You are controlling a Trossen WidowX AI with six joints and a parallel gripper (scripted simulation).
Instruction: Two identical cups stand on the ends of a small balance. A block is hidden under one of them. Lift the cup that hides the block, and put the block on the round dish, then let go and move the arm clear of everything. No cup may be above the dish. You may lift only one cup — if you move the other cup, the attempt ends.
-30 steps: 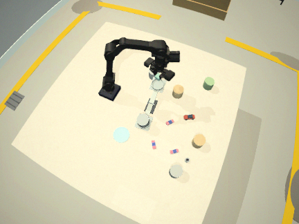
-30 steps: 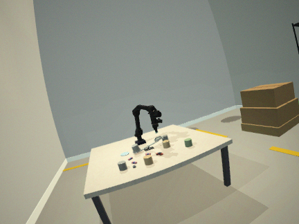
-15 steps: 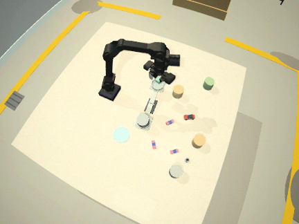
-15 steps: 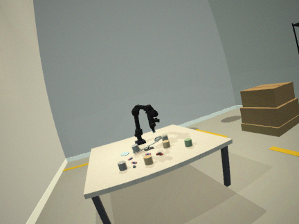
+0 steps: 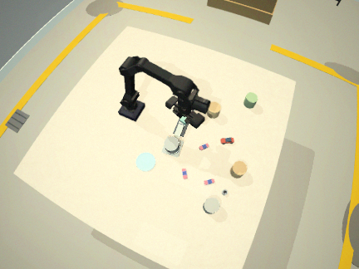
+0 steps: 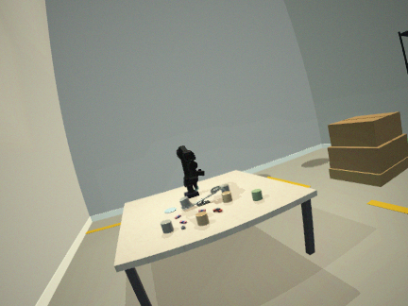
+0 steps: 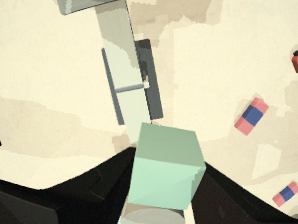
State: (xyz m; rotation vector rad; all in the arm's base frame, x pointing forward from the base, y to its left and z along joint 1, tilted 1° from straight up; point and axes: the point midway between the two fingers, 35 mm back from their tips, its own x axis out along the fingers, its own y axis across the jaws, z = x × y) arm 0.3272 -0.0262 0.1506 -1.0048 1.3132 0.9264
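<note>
My gripper (image 5: 183, 119) (image 7: 162, 160) is shut on a mint-green block (image 5: 183, 119) (image 7: 167, 180), held above the balance beam (image 5: 179, 129) (image 7: 127, 107). One grey cup (image 5: 172, 144) (image 6: 184, 202) stands on the near pan; its top (image 7: 154, 218) shows just below the block in the wrist view. The other grey cup (image 6: 225, 188) stands off the balance near the raised far pan; the arm hides it in the top view. The pale blue round dish (image 5: 145, 162) (image 6: 170, 210) has nothing on it, to the left of the near pan.
Tan cylinders (image 5: 213, 110) (image 5: 238, 168), a green cylinder (image 5: 250, 100) (image 6: 256, 195) and another grey cylinder (image 5: 211, 205) (image 6: 166, 226) stand around. A red car (image 5: 227, 140), a small dark object (image 5: 224, 192) and pink-blue erasers (image 5: 204, 147) (image 5: 184, 173) (image 5: 209, 182) lie right of the dish.
</note>
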